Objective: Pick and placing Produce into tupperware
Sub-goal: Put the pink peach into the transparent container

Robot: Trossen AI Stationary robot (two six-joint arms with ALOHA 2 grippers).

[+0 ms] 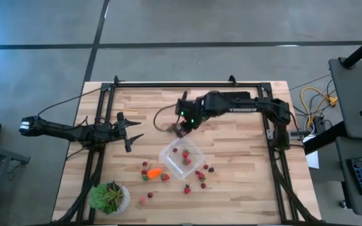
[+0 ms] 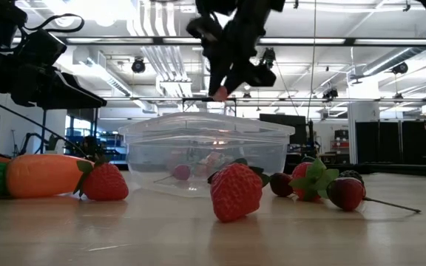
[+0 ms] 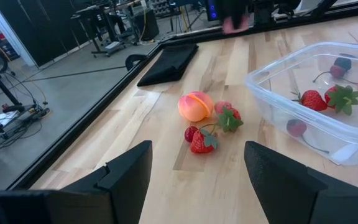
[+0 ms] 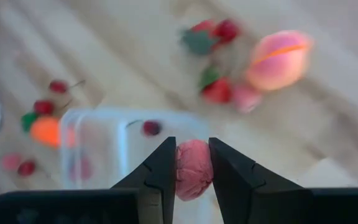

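Wooden table point(image 1: 231, 201), carrying a clear square tupperware point(image 1: 182, 159) near its centre with a few red pieces inside, a leafy potted plant point(image 1: 109, 197) at a front corner, and a flat black pad point(image 3: 168, 63) toward the far edge. Left gripper point(image 1: 131, 132): fingers spread wide and empty, waiting over the table's left side; right gripper point(image 4: 194, 169): fingers clamped on a pink-red round piece point(image 4: 193, 168), raised beside the tupperware's far corner. Loose produce on the wood: round pink-orange fruit point(image 3: 195, 106) behind the tupperware, orange carrot point(image 2: 44, 174) and strawberries point(image 2: 236, 191) scattered in front of it.
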